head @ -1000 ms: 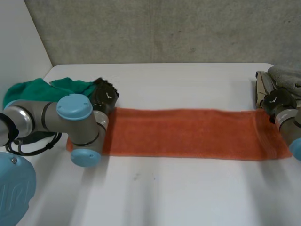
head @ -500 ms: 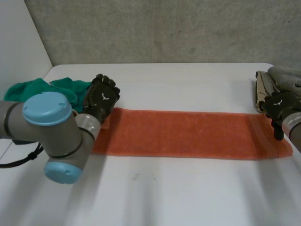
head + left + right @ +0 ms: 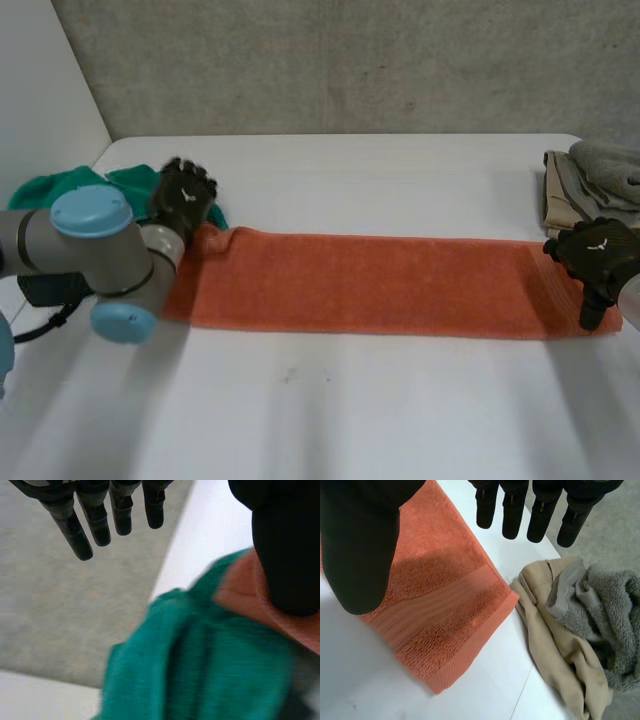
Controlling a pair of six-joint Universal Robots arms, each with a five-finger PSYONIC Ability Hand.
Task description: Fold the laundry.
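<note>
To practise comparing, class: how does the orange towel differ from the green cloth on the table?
The orange towel lies flat, spread as a long strip; the green cloth sits bunched in a heap. The orange towel runs across the middle of the table; the green cloth lies at its far left corner, beside the towel's end. Both are soft fabric resting on the white table.

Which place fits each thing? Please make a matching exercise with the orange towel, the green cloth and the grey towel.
Things:
1. orange towel
2. green cloth
3. grey towel

Places:
A. crumpled at the left end of the table
B. at the right end, piled with a beige cloth
C. flat across the middle

Pairs: 1-C, 2-A, 3-B.
</note>
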